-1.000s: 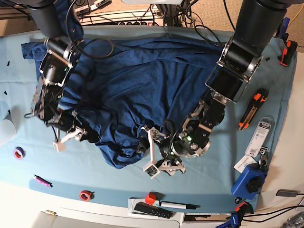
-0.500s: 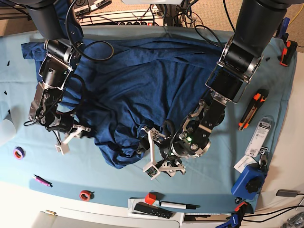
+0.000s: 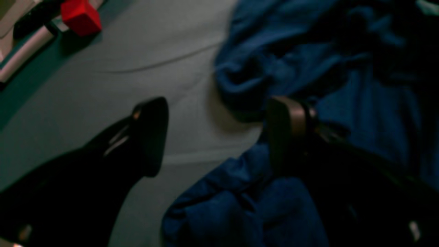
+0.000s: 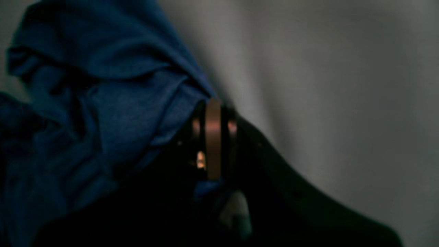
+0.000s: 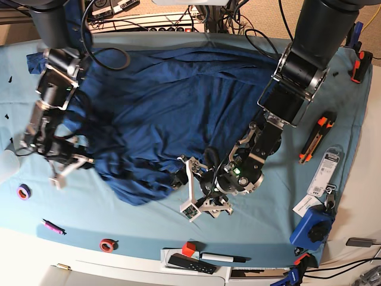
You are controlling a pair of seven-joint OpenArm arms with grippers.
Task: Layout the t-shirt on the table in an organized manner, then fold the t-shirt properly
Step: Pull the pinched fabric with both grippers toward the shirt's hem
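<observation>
The navy t-shirt lies spread but wrinkled across the teal table, bunched along its near edge. At the left of the base view my right gripper is shut on the shirt's left hem. The right wrist view shows its fingers pressed together with blue cloth pinched between them above the table. My left gripper is open at the shirt's near edge. In the left wrist view its fingers stand wide apart; one is over bare table, the other against the shirt folds.
Along the near table edge lie a red cube, a black remote, a marker, a red tape ring, a pink pen and a purple ring. A utility knife and a blue device are at the right.
My right gripper has shut on the shirt's left hem and moved left, dragging the near fold left. The left gripper has stayed open and almost still.
</observation>
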